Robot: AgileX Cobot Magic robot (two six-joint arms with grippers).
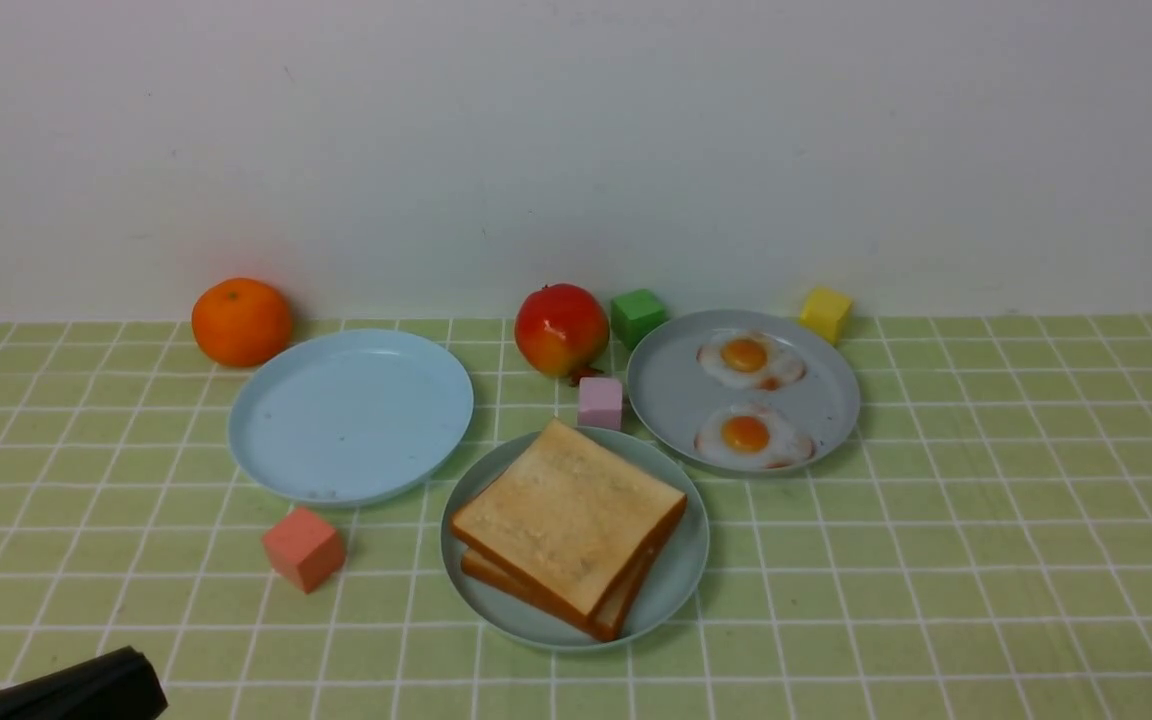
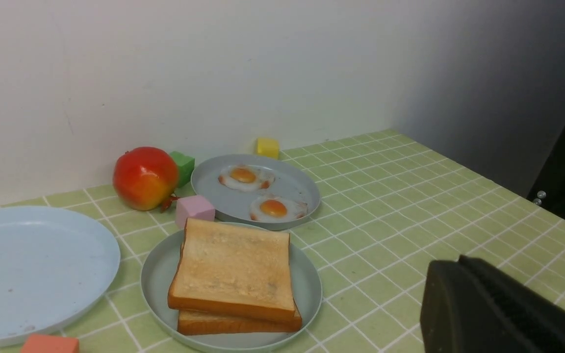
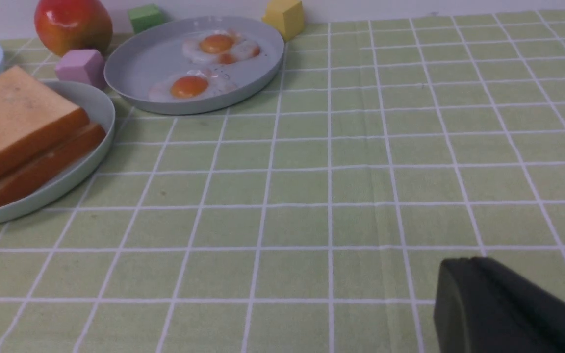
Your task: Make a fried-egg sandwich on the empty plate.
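On the green checked tabletop (image 1: 986,520), the empty plate (image 1: 351,415) lies left of centre with nothing on it. Near the middle, closest to the robot, a second plate (image 1: 681,570) carries two toast slices (image 1: 568,520) stacked one on the other, slightly askew. To the right and farther back, a grey plate (image 1: 676,395) holds two fried eggs (image 1: 746,435), one behind the other. Around them stand loose things: an orange (image 1: 241,321) by the far wall behind the empty plate, a red fruit (image 1: 561,329) between the plates at the back, a green cube (image 1: 637,316) just beside it, a pink cube (image 1: 600,402) in the gap between the toast plate and the egg plate, a yellow cube (image 1: 825,313) behind the egg plate, and a salmon cube (image 1: 303,547) near the empty plate's front edge. The left fingers (image 2: 478,306) show at the near left corner, closed and holding nothing, clear of every object. The right fingers (image 3: 488,306) hang low over bare cloth to the right, likewise closed and empty
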